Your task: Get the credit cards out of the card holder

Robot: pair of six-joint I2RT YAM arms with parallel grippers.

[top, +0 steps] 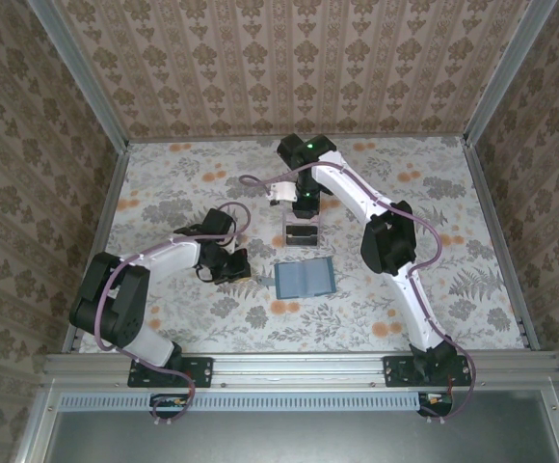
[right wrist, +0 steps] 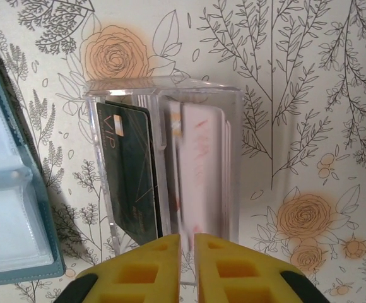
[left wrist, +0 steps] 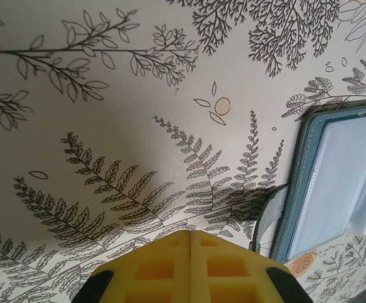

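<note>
Yellow-padded right end effector (right wrist: 187,240) hangs near dark card (right wrist: 132,170) marked "VIP".

clear plastic box (right wrist: 235,158), card holder (right wrist: 9,183) — maybe leatherette

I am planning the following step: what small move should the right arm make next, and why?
Probably draw the right fingers back from the clear box: they stand slightly parted, the dark card and pale cards sit inside it, and the visible pockets of the card holder look empty.
</note>
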